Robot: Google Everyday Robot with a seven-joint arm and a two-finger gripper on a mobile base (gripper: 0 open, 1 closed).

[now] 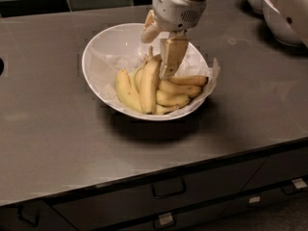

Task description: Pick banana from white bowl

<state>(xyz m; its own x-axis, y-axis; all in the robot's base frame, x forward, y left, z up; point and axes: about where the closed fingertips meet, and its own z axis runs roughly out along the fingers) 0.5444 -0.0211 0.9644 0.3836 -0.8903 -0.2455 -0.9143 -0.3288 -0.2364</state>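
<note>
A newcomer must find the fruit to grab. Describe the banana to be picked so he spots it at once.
On the dark counter stands a wide white bowl, with the gripper hanging over it. The banana just left of the gripper is the one: longest and thickest, propped stem-up, while its slimmer neighbours on the right lie flat.

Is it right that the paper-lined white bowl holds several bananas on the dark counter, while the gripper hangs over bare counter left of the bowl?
Not quite. The camera view shows the gripper over the white bowl itself, reaching down right beside the upright banana, not over bare counter to the left. The rest of the statement stands.
</note>
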